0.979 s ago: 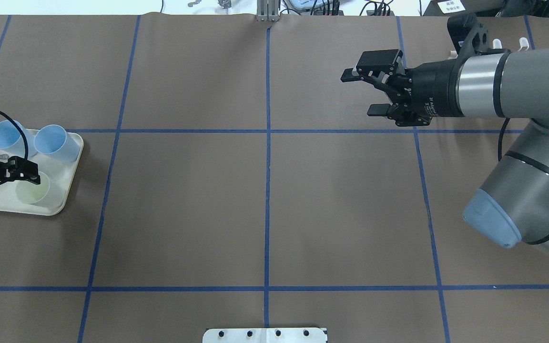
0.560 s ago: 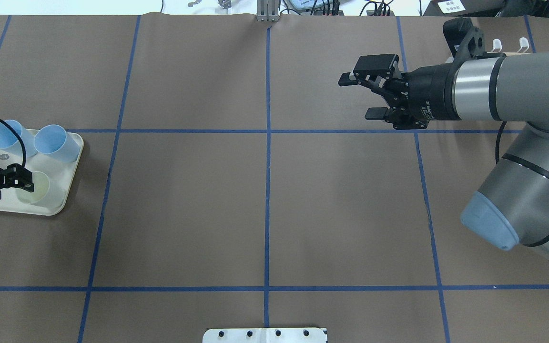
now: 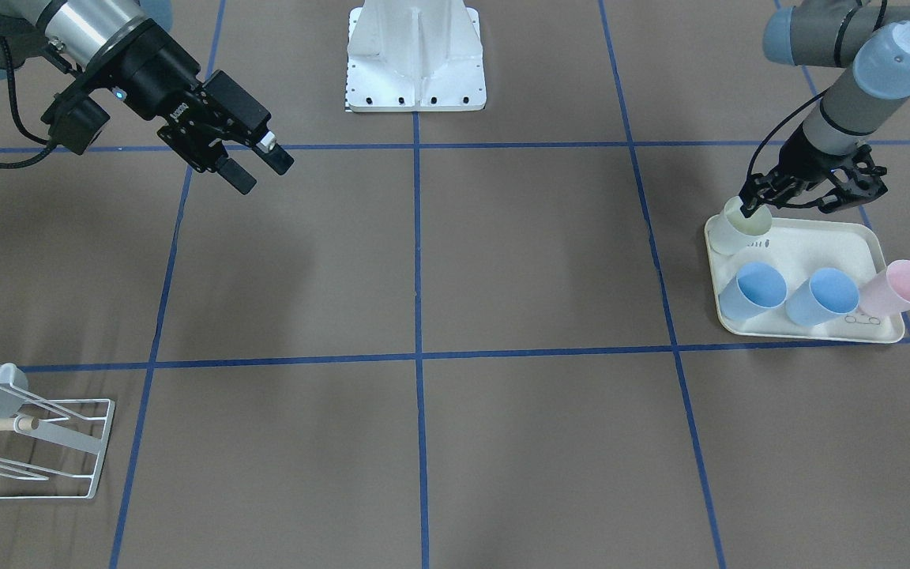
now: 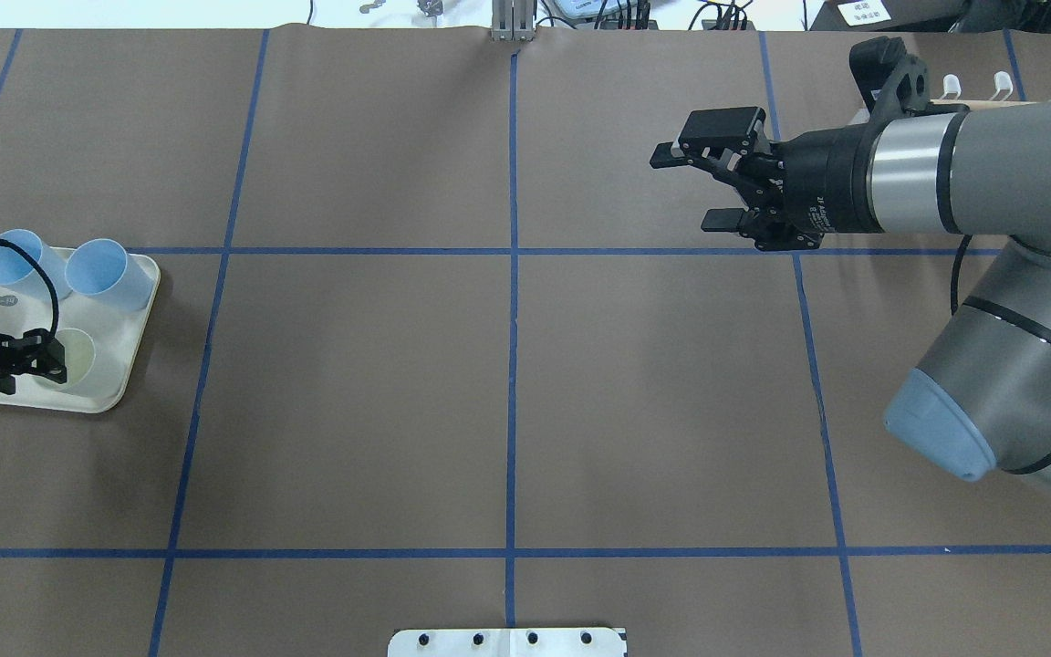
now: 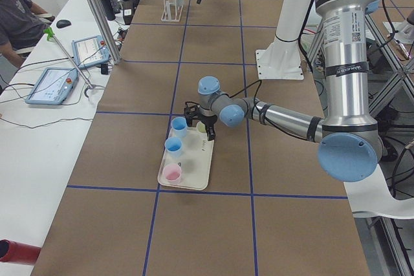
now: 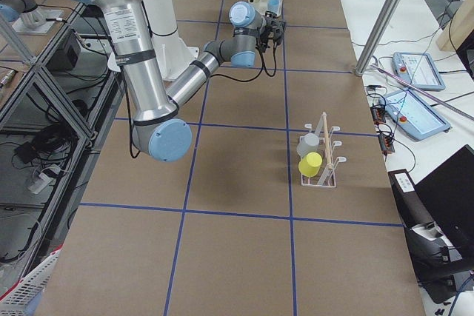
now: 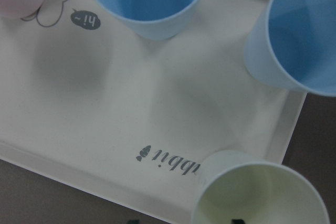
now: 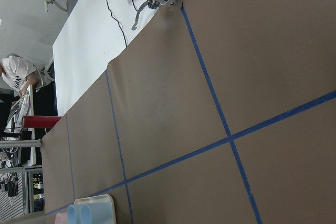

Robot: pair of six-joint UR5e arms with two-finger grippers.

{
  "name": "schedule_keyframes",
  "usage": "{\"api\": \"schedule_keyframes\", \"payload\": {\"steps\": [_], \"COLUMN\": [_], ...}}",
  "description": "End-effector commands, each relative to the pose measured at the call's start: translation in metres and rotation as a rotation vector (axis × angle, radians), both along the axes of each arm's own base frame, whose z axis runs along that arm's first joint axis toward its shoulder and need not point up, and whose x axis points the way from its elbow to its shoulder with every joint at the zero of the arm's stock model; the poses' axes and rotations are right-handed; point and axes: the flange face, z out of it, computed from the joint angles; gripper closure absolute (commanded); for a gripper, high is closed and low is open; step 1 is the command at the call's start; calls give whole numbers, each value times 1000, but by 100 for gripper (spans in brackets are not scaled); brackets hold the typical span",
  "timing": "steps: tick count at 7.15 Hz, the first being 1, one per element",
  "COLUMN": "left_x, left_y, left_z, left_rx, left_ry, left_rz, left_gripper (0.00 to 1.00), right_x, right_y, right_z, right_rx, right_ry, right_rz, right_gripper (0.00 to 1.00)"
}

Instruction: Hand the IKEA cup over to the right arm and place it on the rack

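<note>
At the left end of the table [image 4: 352, 411] I see the cream tray [image 3: 818, 245]. My right gripper [image 4: 682, 188] hangs spread and empty, and my left gripper [image 3: 795, 201] is spread wide over the pale green cup [image 3: 743, 225] standing on the tray's corner.

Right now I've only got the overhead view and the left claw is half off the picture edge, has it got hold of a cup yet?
Observer: Not yet. The left wrist view shows the left claw open, straddling the wall of the pale green cup.
Operator: Okay, I can't make out the rack from here, is anything on it?
Observer: Yes. The exterior right view shows a yellow cup and a grey cup on it.
Operator: And is there any cup on the tray I'm missing?
Observer: A pink cup, next in line after the two blue cups in the front-facing view.
</note>
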Motion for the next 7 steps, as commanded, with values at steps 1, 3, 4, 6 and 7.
{"api": "schedule_keyframes", "payload": {"steps": [1,3,4,6,7], "left_x": [-2,-57,-107,-130,-126], "left_y": [2,21,7,-2,-26], "left_z": [-5,-32,-42,-80,-110], "left_rx": [1,-69,-110,-65,-81], "left_ry": [9,91,152,202,242], "left_rz": [-1,-30,-114,-175,-247], "left_gripper": [100,100,100,100,100], "right_x": [1,1,1,1,3], "right_y": [0,0,0,0,1], "right_z": [0,-6,-7,-7,-8], "right_rx": [1,9,11,15,29], "right_ry": [0,-8,-9,-7,-21], "right_rz": [1,4,6,13,15], "right_gripper": [0,0,0,0,0]}}
